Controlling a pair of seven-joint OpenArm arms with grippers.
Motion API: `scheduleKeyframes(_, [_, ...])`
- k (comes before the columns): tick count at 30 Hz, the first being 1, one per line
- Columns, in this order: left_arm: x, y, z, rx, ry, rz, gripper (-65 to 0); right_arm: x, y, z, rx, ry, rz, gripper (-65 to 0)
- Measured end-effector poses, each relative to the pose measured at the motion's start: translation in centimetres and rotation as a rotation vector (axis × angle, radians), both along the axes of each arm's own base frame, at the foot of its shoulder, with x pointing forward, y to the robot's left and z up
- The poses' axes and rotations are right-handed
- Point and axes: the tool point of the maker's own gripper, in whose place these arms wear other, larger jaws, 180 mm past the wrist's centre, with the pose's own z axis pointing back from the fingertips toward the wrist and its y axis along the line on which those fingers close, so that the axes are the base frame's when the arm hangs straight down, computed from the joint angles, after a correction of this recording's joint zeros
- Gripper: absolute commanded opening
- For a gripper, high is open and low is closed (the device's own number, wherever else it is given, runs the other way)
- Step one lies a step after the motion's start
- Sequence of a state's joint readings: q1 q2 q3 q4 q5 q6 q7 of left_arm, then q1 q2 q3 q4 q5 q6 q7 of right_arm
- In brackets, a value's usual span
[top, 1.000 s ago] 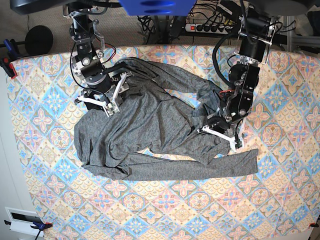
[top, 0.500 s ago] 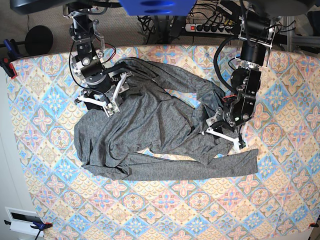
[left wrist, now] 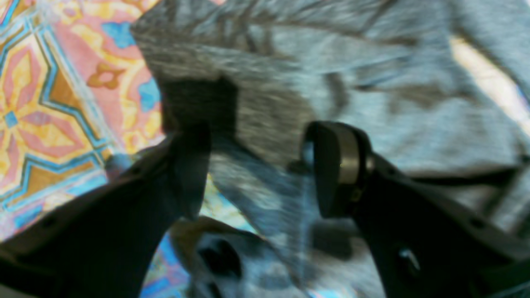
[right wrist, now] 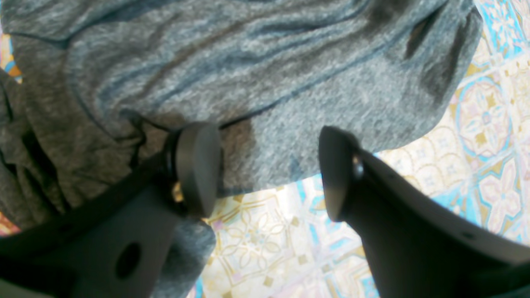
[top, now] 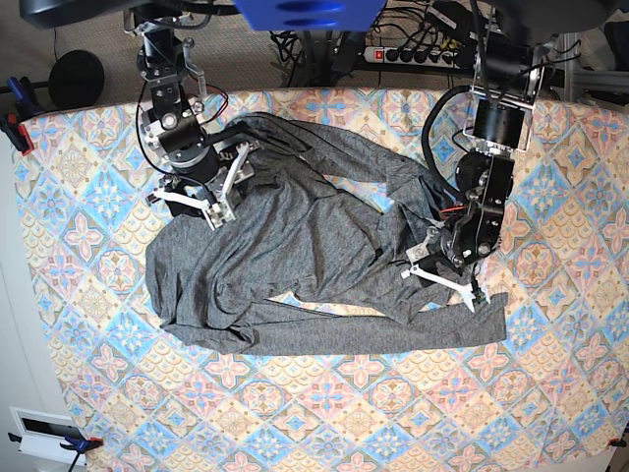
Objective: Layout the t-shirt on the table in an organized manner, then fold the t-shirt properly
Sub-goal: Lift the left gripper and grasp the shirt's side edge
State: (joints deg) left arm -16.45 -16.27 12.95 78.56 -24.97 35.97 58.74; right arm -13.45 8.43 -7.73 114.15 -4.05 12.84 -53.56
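Note:
The dark heather-grey t-shirt (top: 295,246) lies crumpled across the middle of the table (top: 393,413), one long sleeve stretched along its front edge. My left gripper (top: 442,282) stands open at the shirt's right side. In the blurred left wrist view its fingers (left wrist: 190,165) straddle a fold of t-shirt (left wrist: 372,82) fabric, and nothing is pinched. My right gripper (top: 208,204) hangs open over the shirt's upper left part. In the right wrist view its fingertips (right wrist: 198,165) sit just above the t-shirt (right wrist: 248,74) hem, with patterned table (right wrist: 265,248) cloth below.
A power strip with cables (top: 413,54) lies behind the table's far edge. A red and blue clamp (top: 15,128) grips the left corner. A white box (top: 44,433) sits off the front left corner. Bare patterned cloth surrounds the shirt on all sides.
My left gripper has opened, let go of the fabric and slid toward the table's front along the shirt's right side. The right arm has not moved.

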Motion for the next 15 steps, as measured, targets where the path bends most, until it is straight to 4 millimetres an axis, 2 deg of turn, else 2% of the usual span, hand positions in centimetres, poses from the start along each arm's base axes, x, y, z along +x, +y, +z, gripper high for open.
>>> scheduleKeyframes(3, [-0.8,-0.1,-1.1,0.041,0.026,-0.026,-27.7,0.0,0.0,0.0,0.001,0.002,0.001,-28.2])
scheduleKeyframes(5, [-0.9,-0.5,-1.2,0.041,0.031,-0.042,-32.0,0.0,0.0,0.0,0.0,0.002,0.001,-28.2])
scheduleKeyframes(7, [-1.0,-0.8,-1.3,0.045,0.03,-0.052,-39.9,0.0,0.0,0.0,0.0,0.002,0.0,-28.2])
scheduleKeyframes(11, [-1.8,-1.4,-1.0,0.019,0.026,-0.064,-63.5,0.0,0.0,0.0,0.0,0.002,0.001,-28.2])
scheduleKeyframes(12, [-2.0,-1.7,-0.9,0.011,0.02,-0.07,-65.0,0.0,0.0,0.0,-0.001,0.002,0.001,-28.2])
scheduleKeyframes(15, [-2.1,-2.3,0.2,-0.03,-0.016,-0.063,-64.3,0.0,0.0,0.0,0.001,0.002,0.001,-28.2])
